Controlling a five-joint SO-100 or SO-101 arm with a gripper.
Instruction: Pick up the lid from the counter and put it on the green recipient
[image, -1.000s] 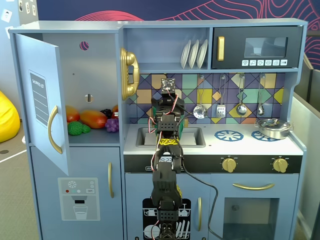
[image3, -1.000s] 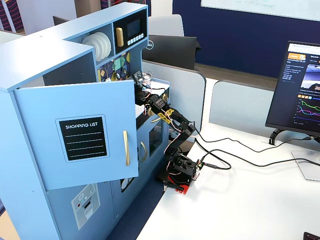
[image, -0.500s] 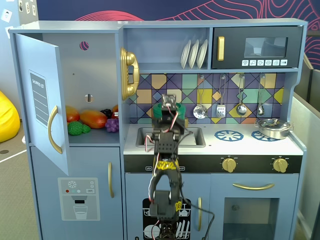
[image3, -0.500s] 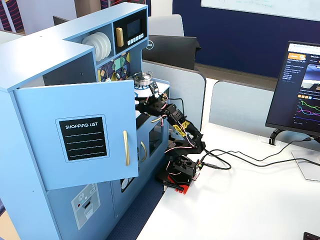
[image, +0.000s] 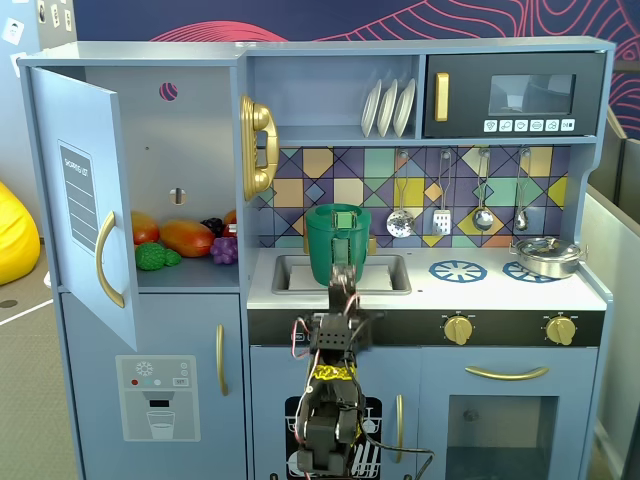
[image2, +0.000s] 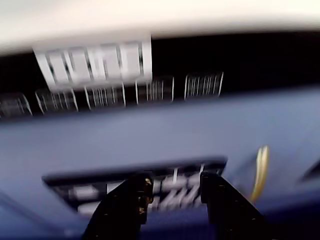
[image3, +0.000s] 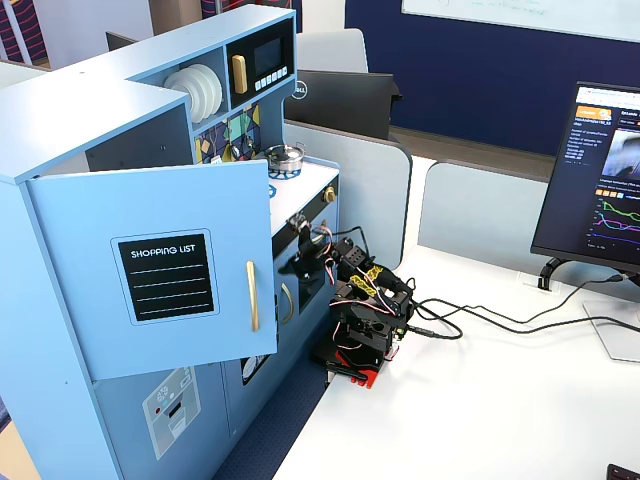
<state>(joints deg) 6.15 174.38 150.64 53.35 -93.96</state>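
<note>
Lid not discernible in any view. Green recipient (image: 337, 243) stands upright in the sink (image: 385, 275), directly above and behind the tool (image2: 172, 192). Tool open, empty, pointing at the kitchen's lower front panel; must rise first.

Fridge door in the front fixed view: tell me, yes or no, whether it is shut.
No. The fridge door is swung wide open, showing toy fruit on the shelf inside.
</note>
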